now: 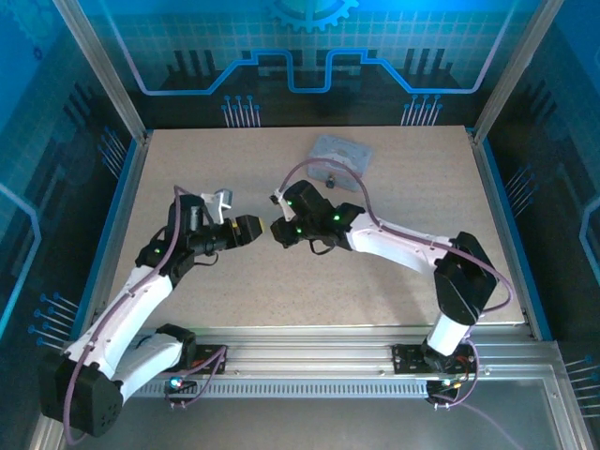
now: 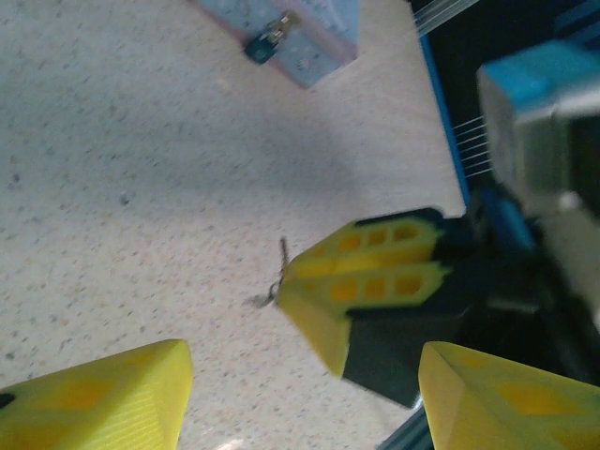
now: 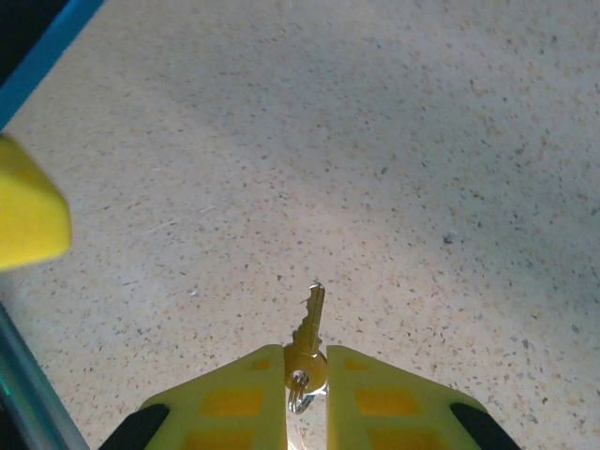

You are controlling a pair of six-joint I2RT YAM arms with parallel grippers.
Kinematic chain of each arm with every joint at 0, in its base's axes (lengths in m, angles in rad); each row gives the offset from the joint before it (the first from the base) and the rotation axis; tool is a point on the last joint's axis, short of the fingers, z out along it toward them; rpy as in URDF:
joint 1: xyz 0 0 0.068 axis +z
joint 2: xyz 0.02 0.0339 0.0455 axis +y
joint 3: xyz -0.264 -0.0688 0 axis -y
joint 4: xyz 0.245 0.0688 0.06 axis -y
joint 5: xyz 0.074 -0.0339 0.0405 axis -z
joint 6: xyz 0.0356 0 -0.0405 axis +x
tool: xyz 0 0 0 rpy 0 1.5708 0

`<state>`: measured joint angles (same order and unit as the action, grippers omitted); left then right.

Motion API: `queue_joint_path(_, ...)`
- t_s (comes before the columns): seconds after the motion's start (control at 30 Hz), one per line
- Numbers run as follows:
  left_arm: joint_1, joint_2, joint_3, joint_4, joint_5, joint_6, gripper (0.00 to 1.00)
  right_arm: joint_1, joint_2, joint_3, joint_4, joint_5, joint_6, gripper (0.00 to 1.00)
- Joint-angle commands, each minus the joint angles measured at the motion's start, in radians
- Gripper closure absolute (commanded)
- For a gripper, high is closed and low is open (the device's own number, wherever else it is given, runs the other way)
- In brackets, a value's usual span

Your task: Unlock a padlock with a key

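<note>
My right gripper [image 3: 306, 361] is shut on the head of a small brass-coloured key [image 3: 313, 319]. The blade points forward over the speckled table, and a ring hangs from the head. In the left wrist view the key [image 2: 281, 264] sticks out of the right gripper [image 2: 309, 281]. That gripper hangs just ahead of my open left gripper [image 2: 302, 375], which holds nothing. From above, the left gripper [image 1: 247, 228] and right gripper [image 1: 281, 232] face each other almost tip to tip at mid table. The tiny teal padlock [image 2: 265, 44] lies at the near edge of the grey tin [image 2: 319, 28].
The grey embossed tin [image 1: 341, 150] lies at the back of the table, right of centre. Blue rails and metal posts border the table [image 1: 281, 291]. A yellow fingertip [image 3: 28, 216] of the left gripper shows in the right wrist view.
</note>
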<state>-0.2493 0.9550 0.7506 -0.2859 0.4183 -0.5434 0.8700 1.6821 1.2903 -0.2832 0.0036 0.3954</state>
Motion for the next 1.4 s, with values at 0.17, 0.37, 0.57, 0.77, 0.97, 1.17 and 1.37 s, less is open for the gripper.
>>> queue_joint_path(0.17,0.016,0.044,0.059,-0.02,0.091,-0.066,0.43,0.004,-0.148,-0.135,0.229,-0.118,-0.147,0.85)
queue_joint_path(0.37,0.016,0.045,0.007,0.079,0.153,-0.14,0.52,0.004,-0.202,-0.189,0.28,-0.178,-0.223,0.85)
queue_joint_path(0.57,0.016,0.01,-0.04,0.152,0.145,-0.214,0.54,0.004,-0.219,-0.206,0.297,-0.195,-0.242,0.85)
queue_joint_path(0.77,0.017,0.015,-0.008,0.147,0.157,-0.213,0.54,0.004,-0.224,-0.202,0.252,-0.186,-0.255,0.86)
queue_joint_path(0.97,0.016,0.031,-0.019,0.179,0.166,-0.217,0.54,0.004,-0.227,-0.187,0.224,-0.167,-0.262,0.86)
queue_joint_path(1.17,0.016,-0.002,-0.035,0.045,0.077,-0.133,0.52,0.003,-0.169,-0.166,0.169,-0.084,-0.232,0.87)
queue_joint_path(1.37,0.016,-0.043,-0.095,-0.082,-0.053,-0.058,0.52,0.0,-0.082,-0.117,0.017,-0.007,-0.171,0.83)
